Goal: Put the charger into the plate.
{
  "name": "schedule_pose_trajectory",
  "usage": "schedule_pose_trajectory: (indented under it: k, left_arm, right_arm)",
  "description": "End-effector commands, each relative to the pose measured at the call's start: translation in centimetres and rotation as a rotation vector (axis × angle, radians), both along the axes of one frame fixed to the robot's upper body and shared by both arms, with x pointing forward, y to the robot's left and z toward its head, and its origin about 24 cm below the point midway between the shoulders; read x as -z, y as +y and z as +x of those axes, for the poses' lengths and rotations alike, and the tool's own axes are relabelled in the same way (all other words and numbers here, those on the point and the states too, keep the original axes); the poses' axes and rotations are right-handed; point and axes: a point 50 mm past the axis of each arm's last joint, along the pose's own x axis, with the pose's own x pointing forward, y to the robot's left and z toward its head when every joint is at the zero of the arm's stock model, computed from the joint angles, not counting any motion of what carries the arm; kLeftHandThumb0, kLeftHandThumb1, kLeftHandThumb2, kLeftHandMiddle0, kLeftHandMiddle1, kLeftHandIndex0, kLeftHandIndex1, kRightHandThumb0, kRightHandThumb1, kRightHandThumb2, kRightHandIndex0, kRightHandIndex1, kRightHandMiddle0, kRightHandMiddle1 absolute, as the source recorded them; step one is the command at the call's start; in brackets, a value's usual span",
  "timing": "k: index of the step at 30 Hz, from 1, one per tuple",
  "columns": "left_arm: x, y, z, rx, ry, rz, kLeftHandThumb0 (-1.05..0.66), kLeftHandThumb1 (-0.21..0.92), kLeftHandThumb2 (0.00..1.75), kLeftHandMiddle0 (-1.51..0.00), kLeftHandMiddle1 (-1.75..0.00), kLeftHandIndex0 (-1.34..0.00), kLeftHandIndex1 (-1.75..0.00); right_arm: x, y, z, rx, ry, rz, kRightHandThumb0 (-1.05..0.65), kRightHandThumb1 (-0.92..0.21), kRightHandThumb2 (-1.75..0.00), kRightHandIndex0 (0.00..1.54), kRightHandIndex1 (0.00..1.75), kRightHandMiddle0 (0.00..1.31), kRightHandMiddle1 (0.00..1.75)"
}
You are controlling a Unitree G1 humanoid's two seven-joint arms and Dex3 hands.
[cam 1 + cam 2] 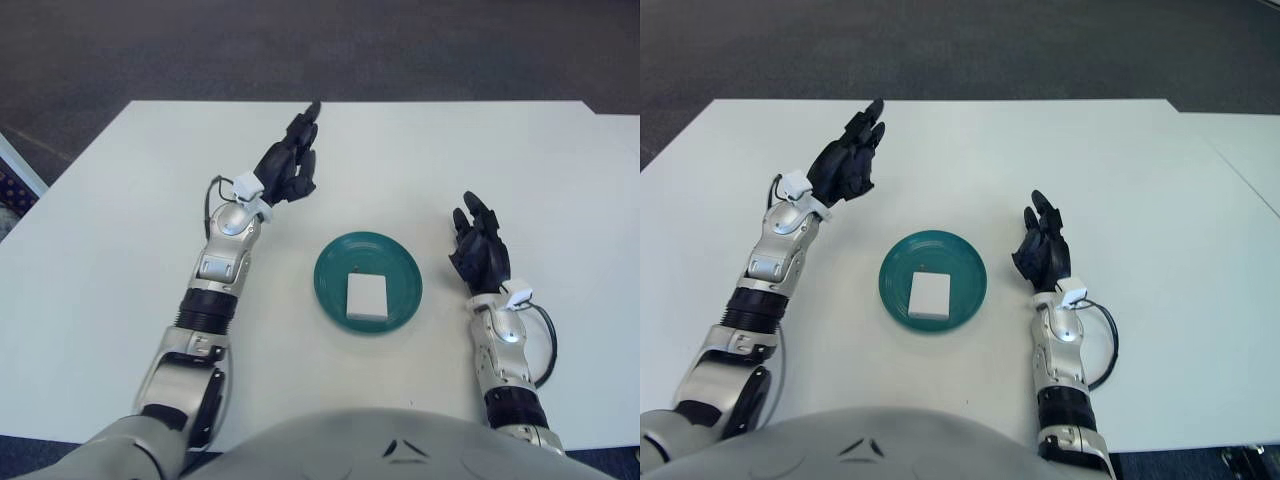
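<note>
In the left eye view the white charger (pixel 367 296) lies flat inside the green plate (pixel 335 268), a little toward the near side of its middle, and the plate stands on the white worktop (pixel 520 170) between the two arms. The left hand (pixel 288 165) shows beyond and to the left of the plate, well apart from the charger, its dark fingers (pixel 308 118) loosely extended and pointing away from the robot, holding nothing. The right hand (pixel 478 250) shows just right of the plate, near its rim but not touching it, with its fingers (pixel 472 208) relaxed and empty. In the right eye view the same layout shows: the charger (pixel 929 295) sits within the plate (pixel 970 268), the left hand (pixel 848 160) is up and to the left with nothing in it, and the right hand (pixel 1042 252) is beside the plate's right edge, also empty, apart from the charger.
</note>
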Motion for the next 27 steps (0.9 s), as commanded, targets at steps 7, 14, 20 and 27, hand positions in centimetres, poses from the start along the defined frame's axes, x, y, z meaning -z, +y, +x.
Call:
schedule_pose_trajectory:
  k: [7,14,20,27]
  left_arm:
    - [1.4,0.0,-1.3,-0.191,0.126,-0.280,-1.05,0.92,0.89,0.00,0.00,0.00,0.00]
    - [3.6,-0.4,-2.5,-0.270,0.189,-0.248,-1.05,0.92,0.90,0.00,0.00,0.00,0.00]
    - [5.4,-0.1,-3.7,-0.284,0.216,-0.176,-1.05,0.92,0.91,0.00,0.00,0.00,0.00]
    - [6.9,-0.3,-5.7,-0.271,0.238,-0.078,-1.05,0.92,0.93,0.00,0.00,0.00,0.00]
  right_arm:
    - [2.5,0.6,-2.5,-0.002,0.126,0.008,-0.93,-0.92,-1.04,0.18,0.01,0.00,0.40]
    - [2.1,0.6,-2.6,0.005,0.111,0.002,-0.93,-0.92,-1.03,0.18,0.01,0.00,0.39]
    - [1.9,0.7,-2.6,-0.002,0.096,-0.001,-0.92,-0.92,-1.02,0.20,0.01,0.00,0.40]
    - [1.7,1.0,-2.9,-0.029,0.090,-0.013,-0.92,-0.92,-1.03,0.18,0.00,0.00,0.32]
